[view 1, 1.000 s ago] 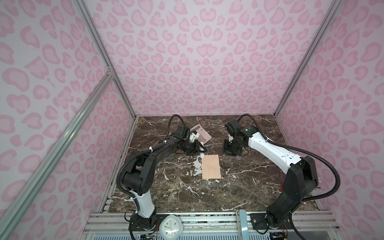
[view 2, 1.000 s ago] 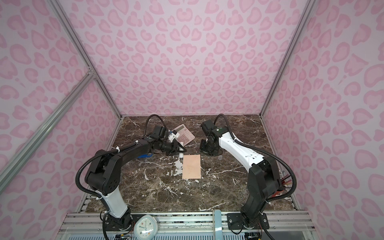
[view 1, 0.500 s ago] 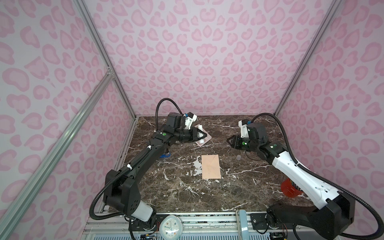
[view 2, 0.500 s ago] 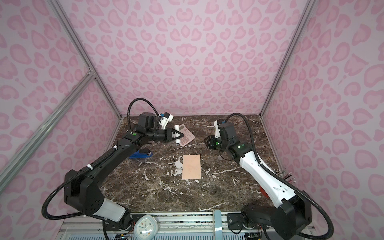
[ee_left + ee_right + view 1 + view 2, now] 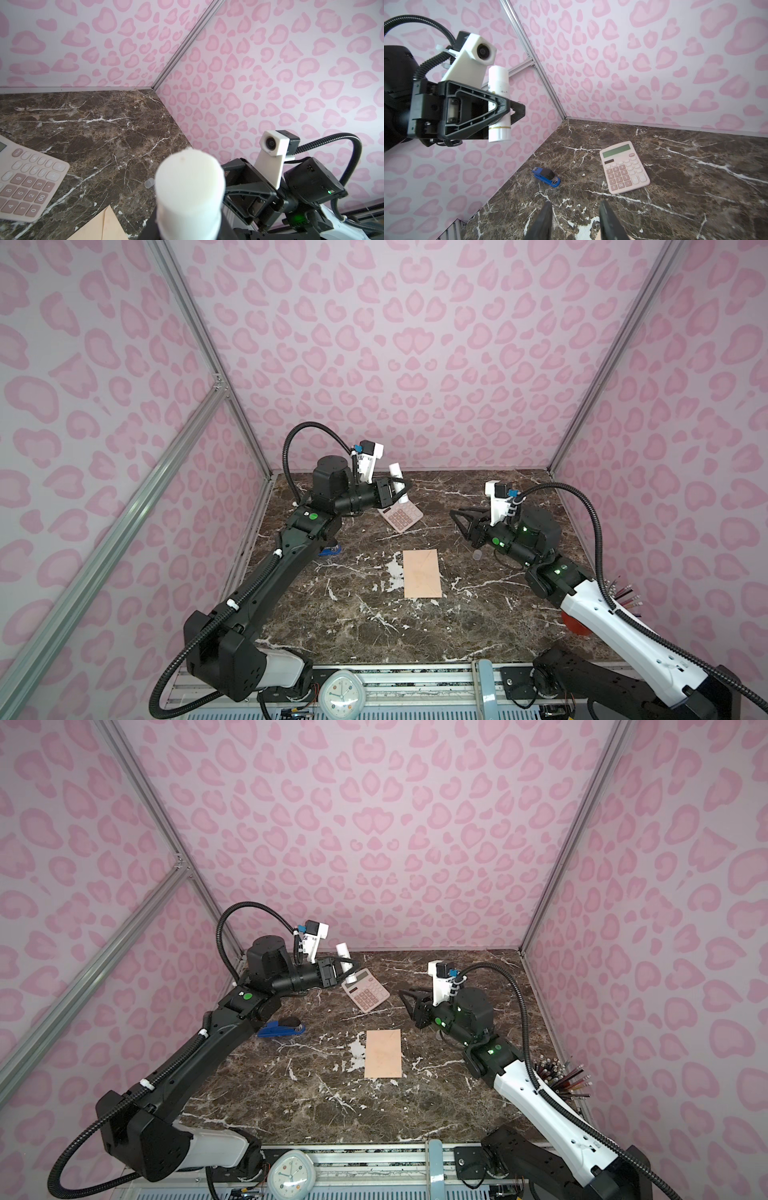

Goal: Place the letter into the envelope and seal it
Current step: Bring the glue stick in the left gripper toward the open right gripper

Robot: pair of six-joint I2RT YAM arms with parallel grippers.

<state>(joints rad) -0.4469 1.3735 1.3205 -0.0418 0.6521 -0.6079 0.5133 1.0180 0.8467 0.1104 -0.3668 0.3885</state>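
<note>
The peach-beige envelope (image 5: 422,578) (image 5: 383,1052) lies flat in the middle of the marble table, flap shut. One corner of the envelope (image 5: 99,226) shows in the left wrist view. The letter shows in no view. My left gripper (image 5: 405,489) (image 5: 512,110) hangs above the back middle of the table, shut on a white glue stick (image 5: 397,481) (image 5: 189,187) (image 5: 499,104) held upright over the calculator. My right gripper (image 5: 453,514) (image 5: 574,204) hovers right of the calculator and behind the envelope, open and empty.
A pink calculator (image 5: 400,516) (image 5: 624,167) lies at the back. A blue stapler (image 5: 282,1027) (image 5: 547,176) sits by the left arm. A small clear cap (image 5: 478,554) (image 5: 149,184) rests under the right wrist. A red pencil cup (image 5: 575,624) stands at the right edge.
Both arms have risen from the table by the calculator. The left one lifted the glue stick; the right one came straight up and its jaws widened.
</note>
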